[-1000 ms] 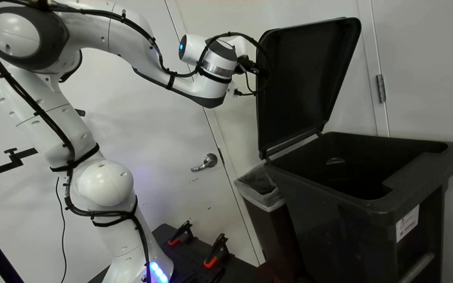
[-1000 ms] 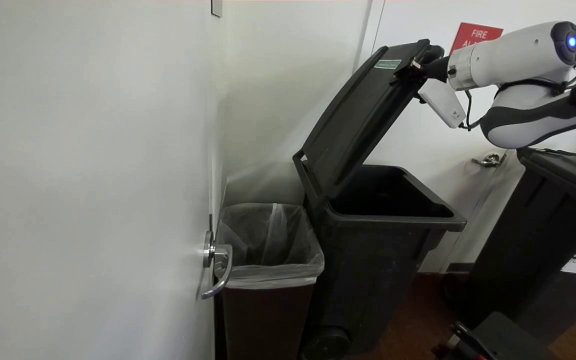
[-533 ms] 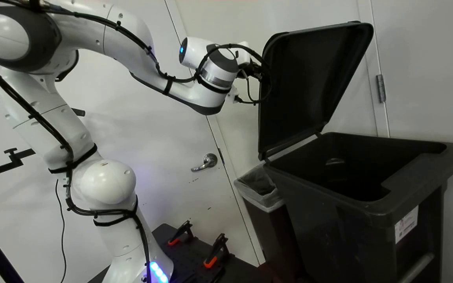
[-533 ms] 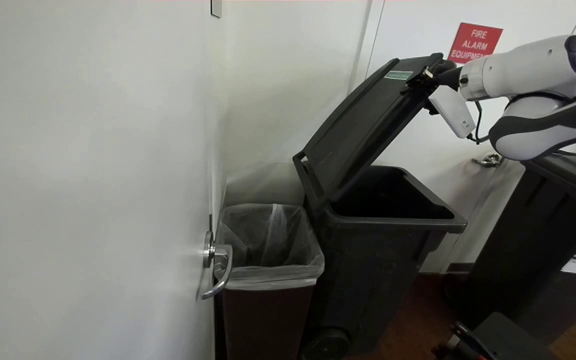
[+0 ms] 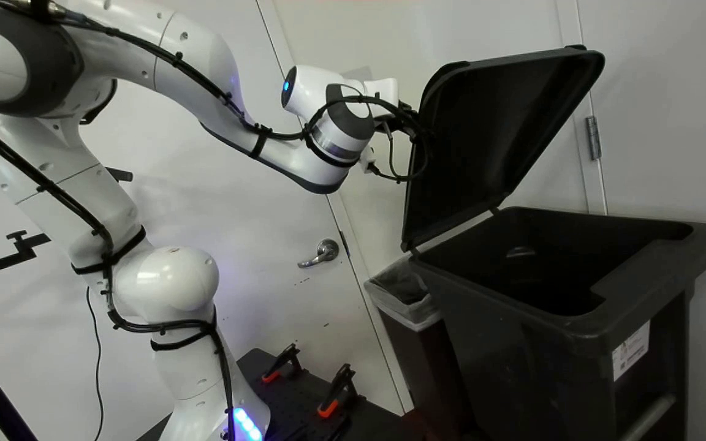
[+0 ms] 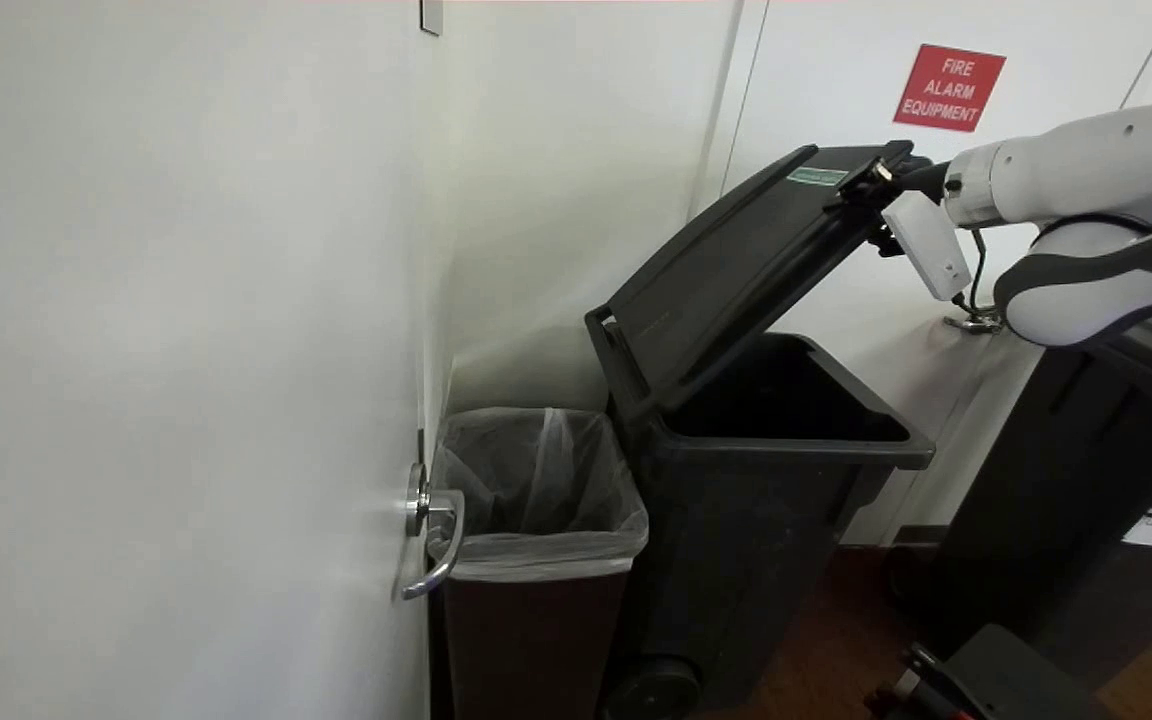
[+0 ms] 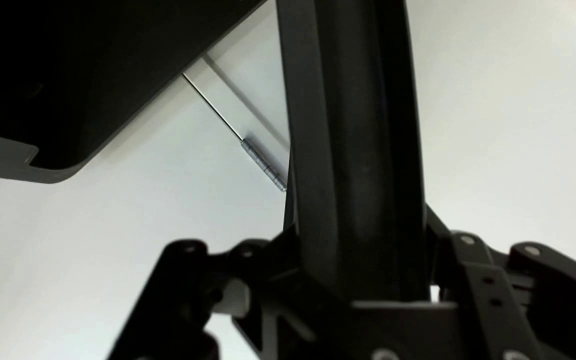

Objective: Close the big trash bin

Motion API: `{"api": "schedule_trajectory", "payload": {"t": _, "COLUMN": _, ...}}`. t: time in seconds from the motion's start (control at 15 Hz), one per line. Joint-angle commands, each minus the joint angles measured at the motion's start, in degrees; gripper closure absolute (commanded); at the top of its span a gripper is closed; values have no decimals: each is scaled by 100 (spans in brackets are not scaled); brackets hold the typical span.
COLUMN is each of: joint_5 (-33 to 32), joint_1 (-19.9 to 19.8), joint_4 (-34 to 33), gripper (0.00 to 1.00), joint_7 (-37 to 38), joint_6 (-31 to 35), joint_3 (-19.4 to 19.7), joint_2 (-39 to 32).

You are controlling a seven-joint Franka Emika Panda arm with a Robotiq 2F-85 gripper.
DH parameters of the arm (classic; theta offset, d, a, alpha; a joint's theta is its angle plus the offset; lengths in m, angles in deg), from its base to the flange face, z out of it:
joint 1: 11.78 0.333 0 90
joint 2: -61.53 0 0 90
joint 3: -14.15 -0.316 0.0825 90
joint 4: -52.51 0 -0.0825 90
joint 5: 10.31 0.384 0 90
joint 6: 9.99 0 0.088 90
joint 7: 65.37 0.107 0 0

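While its lid [image 6: 716, 280] slants partway up above the open mouth, the big dark grey wheelie bin [image 6: 736, 570] stands between a slim brown waste bin [image 6: 536, 640] and a second wheelie bin [image 6: 1066, 480], as seen in an exterior view. On the outer face of the lid, toward the free end, is a green-and-white label [image 6: 816, 177]; in an exterior view a white printed sticker [image 5: 630, 352] shows below the body's front rim.

The Robotiq gripper [image 7: 360, 240] holds the lid by its edge, near a free corner: in the wrist view its black fingers [image 7: 438, 245] are narrowed onto it, one against either face. From there the white Panda arm [image 5: 98, 190], black cables [image 5: 40, 179] strapped along it, reaches back to a base lit blue. Near that base, two black-and-orange clamps [image 5: 339, 389] stand on a black tabletop [image 5: 383, 422].

Just beside the big bin, on its hinge side, the waste bin wears a clear plastic liner [image 6: 556, 555] folded over its rim; whether the two bins touch, I cannot tell. Behind the arm, a white door [image 5: 255, 226] has a steel lever handle [image 5: 327, 250]. Beyond the lid, a red sign [image 6: 951, 88] reads FIRE ALARM EQUIPMENT.
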Motion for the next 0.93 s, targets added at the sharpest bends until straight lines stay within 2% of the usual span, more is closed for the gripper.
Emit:
{"api": "schedule_trajectory", "payload": {"t": 0.0, "joint_5": 422, "joint_1": 740, "joint_4": 194, "gripper": 76, "joint_7": -216, "joint_6": 10, "joint_3": 721, "joint_2": -350}}
{"api": "schedule_trajectory", "payload": {"t": 0.4, "joint_5": 761, "joint_1": 1984, "joint_4": 333, "gripper": 76, "joint_7": -695, "joint_6": 69, "joint_3": 2018, "joint_2": -168}}
{"api": "schedule_trajectory", "payload": {"t": 0.47, "joint_5": 495, "joint_1": 1512, "joint_4": 202, "gripper": 51, "joint_7": -652, "joint_6": 75, "joint_3": 1701, "joint_2": 315}}
{"api": "schedule_trajectory", "payload": {"t": 0.6, "joint_5": 524, "joint_1": 1719, "joint_4": 212, "gripper": 51, "joint_7": -733, "joint_6": 80, "joint_3": 1921, "joint_2": 388}}
{"api": "schedule_trajectory", "payload": {"t": 0.8, "joint_5": 524, "joint_1": 1734, "joint_4": 222, "gripper": 51, "joint_7": -742, "joint_6": 80, "joint_3": 1939, "joint_2": 405}}
{"api": "schedule_trajectory", "payload": {"t": 0.87, "joint_5": 524, "joint_1": 1734, "joint_4": 222, "gripper": 76, "joint_7": -742, "joint_6": 80, "joint_3": 1939, "joint_2": 405}}
